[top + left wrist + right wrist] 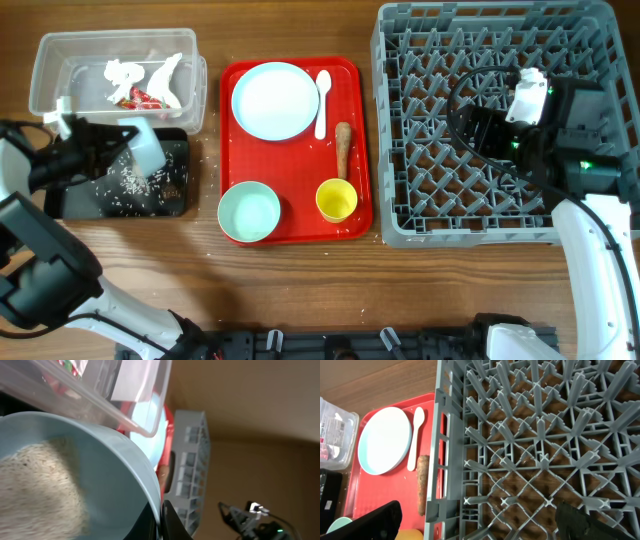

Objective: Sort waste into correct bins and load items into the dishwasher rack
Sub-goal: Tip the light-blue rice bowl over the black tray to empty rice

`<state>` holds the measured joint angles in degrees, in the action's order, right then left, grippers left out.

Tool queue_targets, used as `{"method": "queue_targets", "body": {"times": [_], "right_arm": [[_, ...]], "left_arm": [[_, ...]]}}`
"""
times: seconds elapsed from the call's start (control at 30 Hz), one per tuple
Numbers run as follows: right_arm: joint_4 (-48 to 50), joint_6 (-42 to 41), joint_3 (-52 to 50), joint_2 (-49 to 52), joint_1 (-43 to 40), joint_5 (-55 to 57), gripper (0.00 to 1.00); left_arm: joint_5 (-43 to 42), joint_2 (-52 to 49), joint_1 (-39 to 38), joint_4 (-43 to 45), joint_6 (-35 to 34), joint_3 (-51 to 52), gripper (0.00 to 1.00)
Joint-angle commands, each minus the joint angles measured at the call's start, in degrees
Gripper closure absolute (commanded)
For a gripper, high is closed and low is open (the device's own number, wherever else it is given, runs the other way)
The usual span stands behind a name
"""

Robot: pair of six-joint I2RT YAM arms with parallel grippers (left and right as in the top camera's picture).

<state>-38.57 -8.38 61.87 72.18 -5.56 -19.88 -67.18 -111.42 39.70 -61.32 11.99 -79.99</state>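
Upper left, the clear plastic rectangular tub (45, 72) has crumpled white paper (125, 72) in it. Just below, left gripper (118, 143) clamps the tilted pale blue bowl (148, 150) over the shallow black tray (178, 205), which is sprinkled with white rice-like crumbs (130, 180). Far right, right gripper (468, 132) hangs wide open over the grey plastic rack (400, 225).

The tub (40, 80) stands far left, the shallow tray (175, 195) before it. The serving tray (300, 160) in the middle carries plate (272, 100), spoon (322, 100), stick (342, 148), bowl (249, 212) and cup (337, 200); the rack (480, 232) lies right
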Motion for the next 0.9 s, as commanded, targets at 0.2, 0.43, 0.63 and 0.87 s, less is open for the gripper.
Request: {"method": "queue_targets", "body": {"times": [0.2,0.43,0.63,0.87], "right_arm": [[-0.07,-0.76,1.22,0.74,-0.09,0.50,0.00],[-0.07,-0.79,1.22,0.74,-0.09,0.50,0.00],[-0.07,-0.76,1.22,0.74,-0.09,0.50,0.00],[-0.02,-0.76,1.22,0.74,-0.09,0.50,0.00]], "left_arm": [[-11.23,-1.42,6.25,-0.07,1.27,-0.48,0.96],[-20.35,-1.42,8.15,-0.04,-0.72,-0.48,0.96],[-23.19,-1.42,8.96,-0.66,-5.03,-0.48,0.96],[-23.17,-1.42,9.07,-2.84,-5.42,-0.48,0.96]]}}
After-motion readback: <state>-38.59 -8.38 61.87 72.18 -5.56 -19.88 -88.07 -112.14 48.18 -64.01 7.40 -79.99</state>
